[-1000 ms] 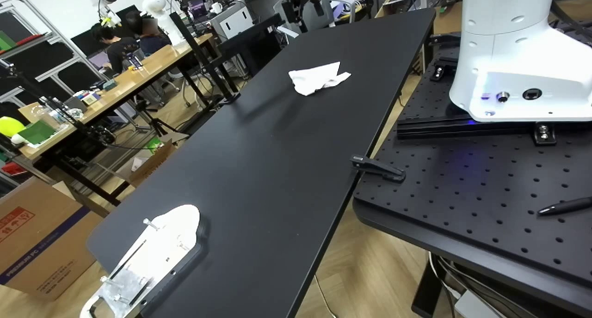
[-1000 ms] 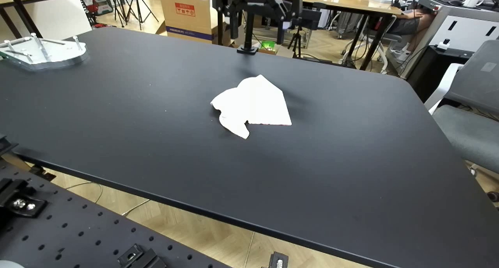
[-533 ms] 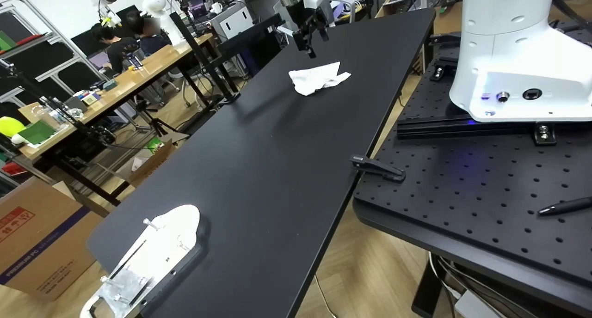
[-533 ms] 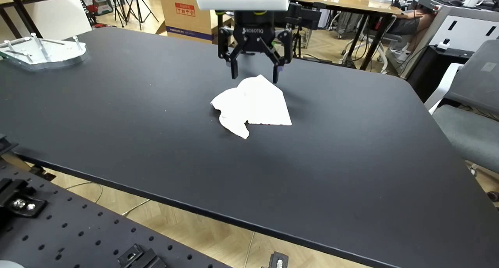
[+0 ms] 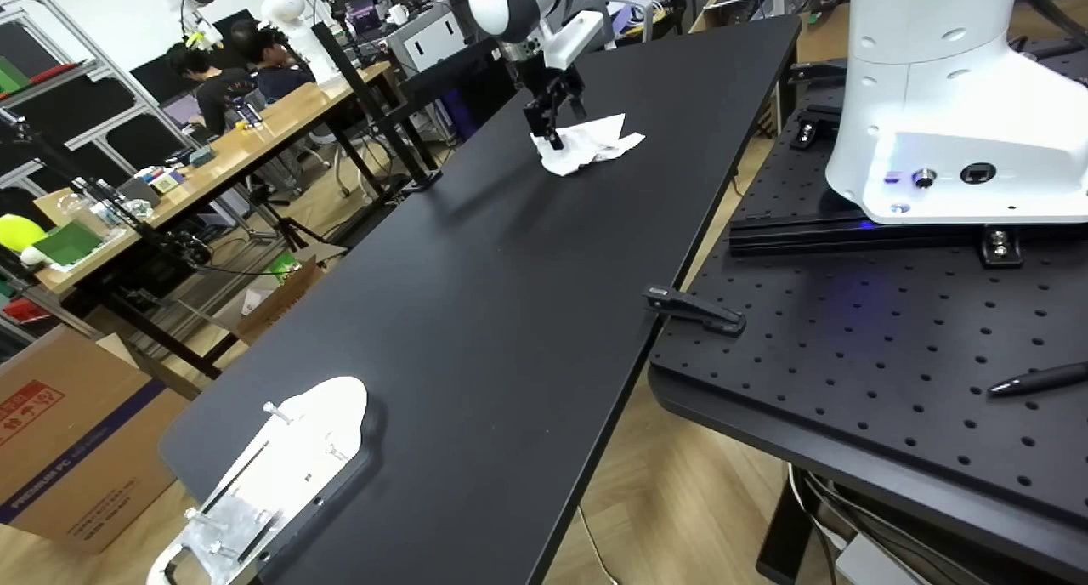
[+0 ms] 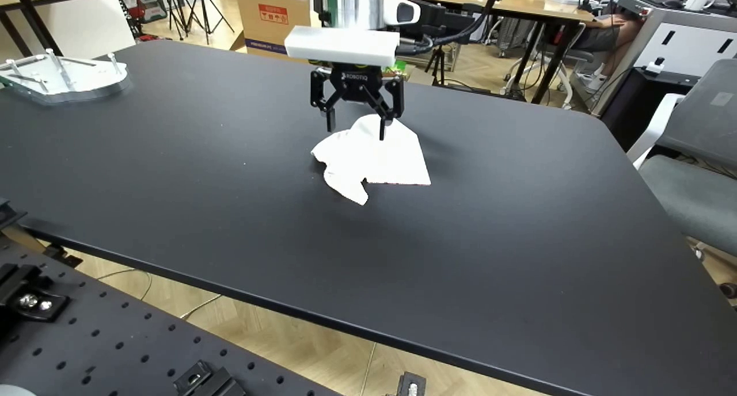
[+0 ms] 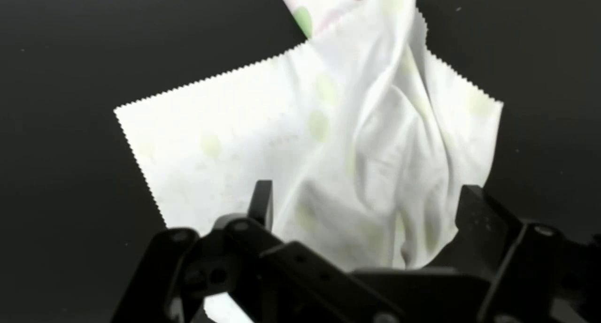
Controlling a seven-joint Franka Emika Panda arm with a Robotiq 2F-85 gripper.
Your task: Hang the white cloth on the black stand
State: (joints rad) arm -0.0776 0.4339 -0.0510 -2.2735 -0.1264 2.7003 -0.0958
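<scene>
A white cloth lies folded and crumpled on the black table, in both exterior views (image 5: 595,143) (image 6: 386,163). In the wrist view the cloth (image 7: 328,149) has pale green spots, and a brightly printed part shows at the top. My gripper (image 6: 356,130) is open and points down over the far part of the cloth; it also shows in an exterior view (image 5: 568,126). In the wrist view its fingers (image 7: 365,203) are wide apart with cloth below and between them. I cannot tell whether the tips touch it. A black stand (image 5: 371,100), a post with a side arm, rises at the table's edge.
A white plate with upright pegs (image 5: 297,449) lies at one end of the table, also visible in an exterior view (image 6: 69,76). A black clamp (image 5: 693,309) sits at the table edge near the robot base (image 5: 935,100). A grey chair (image 6: 691,154) stands beside the table.
My gripper has come down from above the table's far side to the cloth, shifting a little left in an exterior view. Its fingers stay open. The cloth has not moved.
</scene>
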